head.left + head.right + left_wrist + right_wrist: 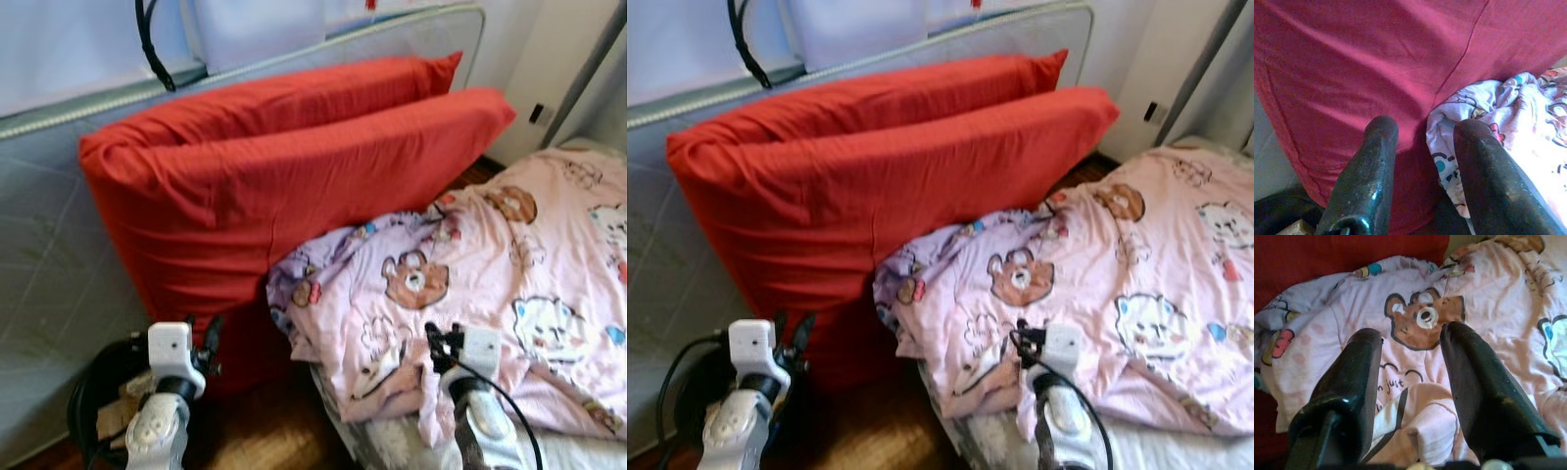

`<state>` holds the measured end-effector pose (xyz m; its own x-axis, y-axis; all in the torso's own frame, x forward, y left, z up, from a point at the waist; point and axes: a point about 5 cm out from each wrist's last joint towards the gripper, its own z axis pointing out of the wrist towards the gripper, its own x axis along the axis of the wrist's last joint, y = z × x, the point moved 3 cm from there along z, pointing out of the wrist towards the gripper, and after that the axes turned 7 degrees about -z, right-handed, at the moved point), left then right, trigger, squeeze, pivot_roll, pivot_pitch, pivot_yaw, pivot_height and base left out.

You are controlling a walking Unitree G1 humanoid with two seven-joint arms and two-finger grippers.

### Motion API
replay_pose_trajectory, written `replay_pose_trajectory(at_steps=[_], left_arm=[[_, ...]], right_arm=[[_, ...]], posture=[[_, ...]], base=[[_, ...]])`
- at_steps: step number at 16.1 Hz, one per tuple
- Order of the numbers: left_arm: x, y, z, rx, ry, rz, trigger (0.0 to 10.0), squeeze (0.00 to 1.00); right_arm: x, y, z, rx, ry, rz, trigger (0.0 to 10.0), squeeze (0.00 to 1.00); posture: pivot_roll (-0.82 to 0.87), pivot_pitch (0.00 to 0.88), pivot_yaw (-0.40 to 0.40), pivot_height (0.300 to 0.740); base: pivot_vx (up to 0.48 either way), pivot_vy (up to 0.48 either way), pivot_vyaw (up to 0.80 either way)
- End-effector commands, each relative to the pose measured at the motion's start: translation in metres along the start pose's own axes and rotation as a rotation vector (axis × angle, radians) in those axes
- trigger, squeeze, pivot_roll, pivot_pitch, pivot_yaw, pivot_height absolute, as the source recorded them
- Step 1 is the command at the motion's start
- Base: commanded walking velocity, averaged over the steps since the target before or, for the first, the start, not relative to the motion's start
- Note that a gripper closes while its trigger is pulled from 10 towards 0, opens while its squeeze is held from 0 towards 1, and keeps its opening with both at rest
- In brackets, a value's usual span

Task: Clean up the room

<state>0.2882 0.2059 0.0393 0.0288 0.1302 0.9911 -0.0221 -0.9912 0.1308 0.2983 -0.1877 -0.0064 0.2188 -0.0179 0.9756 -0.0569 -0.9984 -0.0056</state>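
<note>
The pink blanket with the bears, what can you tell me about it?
The blanket looks like soft, thin cloth, pale pink with a lilac edge, printed with brown bears, white cats and small bright figures. It lies rumpled on the bed, its bunched left end pressed against a folded red cushion that leans on an upright mattress. The right gripper hovers open above a bear print.

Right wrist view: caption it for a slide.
Open right end effector poised over pink cartoon-bear blanket, red fabric cushion behind.

Bright daylight from the upper left; soft focus, dark shadowed lower corners.
</note>
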Motion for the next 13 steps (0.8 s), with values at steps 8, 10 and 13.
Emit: replay_pose_trajectory(at_steps=[8,10,13], left_arm=[[0.025,0.004,0.002,-0.007,0.048,-0.006,10.0,0.0],[0.024,0.006,0.004,-0.016,0.042,-0.01,10.0,0.0],[0.027,0.011,0.006,-0.028,0.031,-0.018,10.0,0.0]], right_arm=[[0.026,0.003,-0.004,-0.048,0.151,-0.017,10.0,0.0],[0.024,-0.001,-0.004,-0.045,0.142,-0.012,10.0,0.0],[0.021,-0.009,-0.006,-0.036,0.126,-0.005,10.0,0.0]], posture=[[0.02,0.061,-0.011,0.74],[0.02,0.054,-0.006,0.74],[0.02,0.044,-0.002,0.74]], base=[[0.0,0.0,0.0],[0.0,0.0,0.0],[0.0,0.0,0.0]])
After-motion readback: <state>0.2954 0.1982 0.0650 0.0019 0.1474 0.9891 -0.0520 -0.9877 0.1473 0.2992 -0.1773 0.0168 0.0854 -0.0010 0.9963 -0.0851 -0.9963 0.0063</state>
